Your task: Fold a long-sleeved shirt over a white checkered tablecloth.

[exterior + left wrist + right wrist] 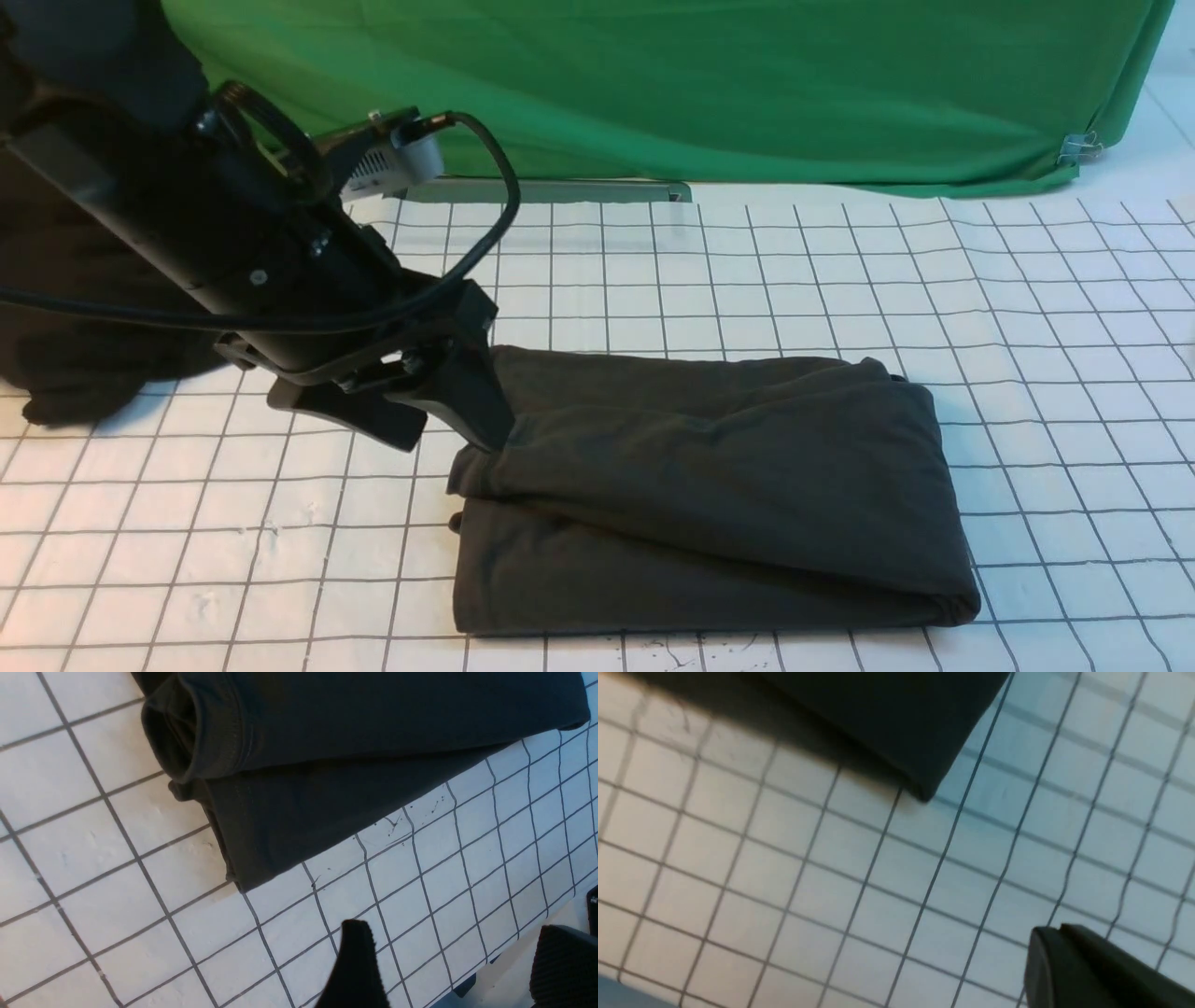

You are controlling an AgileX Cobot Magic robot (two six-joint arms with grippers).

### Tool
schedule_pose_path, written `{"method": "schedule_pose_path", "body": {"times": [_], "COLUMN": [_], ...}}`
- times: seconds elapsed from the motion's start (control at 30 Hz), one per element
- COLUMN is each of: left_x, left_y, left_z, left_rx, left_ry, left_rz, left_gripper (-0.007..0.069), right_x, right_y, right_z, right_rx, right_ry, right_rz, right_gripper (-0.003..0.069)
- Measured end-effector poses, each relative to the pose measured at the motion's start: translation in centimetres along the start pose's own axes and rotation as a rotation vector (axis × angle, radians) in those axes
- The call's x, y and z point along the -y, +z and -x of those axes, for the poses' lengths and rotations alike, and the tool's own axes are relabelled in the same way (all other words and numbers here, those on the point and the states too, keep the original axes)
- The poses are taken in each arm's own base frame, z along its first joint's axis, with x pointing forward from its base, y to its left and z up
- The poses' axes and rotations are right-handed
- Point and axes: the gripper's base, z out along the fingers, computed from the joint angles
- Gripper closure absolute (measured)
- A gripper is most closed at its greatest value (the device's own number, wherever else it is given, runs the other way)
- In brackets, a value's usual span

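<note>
The long-sleeved shirt (709, 495) lies folded into a thick rectangle on the white checkered tablecloth (1027, 373), towards the near edge and a little right of centre, with layered edges showing at its left end. My left jaws (448, 420) stand wide apart with nothing between them, held well above the table, clear of the shirt's left end. My right jaws (1057, 933), seen only from the wrist, are closed together and empty, above bare cloth beside a shirt corner. Farther left lies a black heap of cloth (65, 355); a green cloth (700, 84) hangs at the back.
</note>
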Motion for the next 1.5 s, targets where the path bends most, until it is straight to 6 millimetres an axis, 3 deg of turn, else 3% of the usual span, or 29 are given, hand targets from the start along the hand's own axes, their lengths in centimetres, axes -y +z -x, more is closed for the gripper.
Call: {"method": "schedule_pose_path", "body": {"times": [0.13, 0.17, 0.23, 0.37, 0.4, 0.5, 0.63, 0.8, 1.07, 1.3, 1.4, 1.43, 1.5], "left_x": [0.0, 0.0, 0.0, 0.0, 0.0, 0.0, 0.0, 0.0, -0.1, -0.1, -0.1, -0.1, -0.1], "left_y": [0.0, 0.0, 0.0, 0.0, 0.0, 0.0, 0.0, 0.0, 0.0, 0.0, 0.0, 0.0, 0.0], "left_z": [0.0, 0.0, 0.0, 0.0, 0.0, 0.1, 0.1, 0.2, 0.5, 0.7, 0.8, 0.8, 0.9], "left_rx": [0.0, 0.0, 0.0, 0.0, 0.001, 0.012, 0.016, 0.018, 0.052, 0.078, 0.084, 0.092, 0.096], "left_ry": [0.0, 0.0, 0.0, 0.001, 0.001, 0.001, 0.002, 0.005, 0.071, 0.088, 0.088, 0.088, 0.088], "left_rz": [0.0, 0.0, 0.0, 0.0, 0.0, 0.001, 0.002, 0.003, 0.009, 0.014, 0.015, 0.016, 0.016], "left_gripper": [0.0162, 0.0162, 0.0162, 0.0162, 0.0162, 0.0162, 0.0162, 0.0162, 0.0169, 0.0319, 0.0452, 0.053, 0.059], "right_x": [0.2, 0.2, 0.3, 0.4, 0.4, 0.4, 0.3, 0.1, -0.1, -0.1, -0.1, -0.1, -0.1], "right_y": [-4.6, -6.8, -9.0, -10.4, -10.3, -8.6, -5.7, -2.1, 0.1, 0.7, 0.7, 0.7, 0.7], "right_z": [-3.1, -5.0, -7.8, -12.1, -12.0, -14.5, -14.0, -11.7, -9.3, -8.7, -8.7, -8.7, -8.7], "right_rx": [0.206, 0.321, 0.486, 0.741, 0.741, 0.853, 0.87, 0.969, 1.009, 0.975, 0.975, 0.974, 0.974], "right_ry": [0.005, 0.007, 0.013, 0.019, 0.019, 0.02, 0.018, 0.009, -0.001, 0.0, 0.001, 0.002, 0.002], "right_rz": [0.003, 0.005, 0.008, 0.013, 0.013, 0.016, 0.02, 0.027, 0.025, 0.026, 0.027, 0.028, 0.028], "right_gripper": [0.0659, 0.0659, 0.0659, 0.0658, 0.0658, 0.0655, 0.0651, 0.0652, 0.0662, 0.0659, 0.0654, 0.065, 0.065]}}
